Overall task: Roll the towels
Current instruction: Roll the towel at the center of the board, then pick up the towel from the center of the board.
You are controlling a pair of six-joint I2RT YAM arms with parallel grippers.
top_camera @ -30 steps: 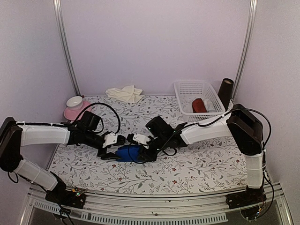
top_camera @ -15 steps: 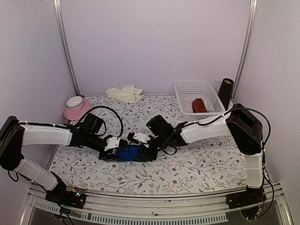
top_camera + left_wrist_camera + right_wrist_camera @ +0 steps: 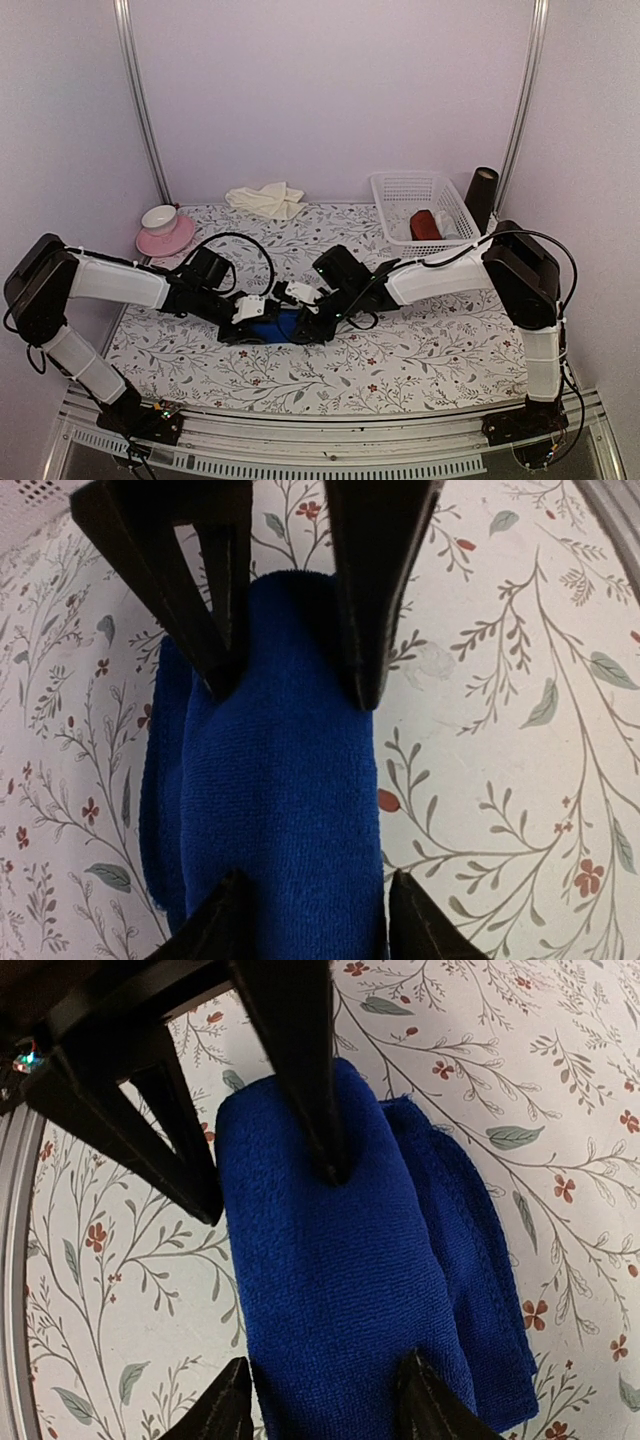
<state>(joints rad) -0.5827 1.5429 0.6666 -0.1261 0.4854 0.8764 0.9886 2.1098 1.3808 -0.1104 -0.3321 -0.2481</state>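
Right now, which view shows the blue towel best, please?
Right wrist: the blue towel fills it, roll and loose edge clear. Left wrist shows nearly as much; top external, just a small blue sliver.

— Where's the blue towel [image 3: 285, 810]?
— Bunched into a thick roll on the flowered worktop [image 3: 500, 730]. The left gripper [image 3: 315, 900] clasps its near end, touching both sides.
— And the far end?
— The right gripper [image 3: 295, 690] straddles it, one finger in the crease.

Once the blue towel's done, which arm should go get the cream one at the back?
Left, probably. The cream towel lies at the back, left of centre, on the side of the left gripper; the right gripper would have to cross over. Both straddle the blue towel.
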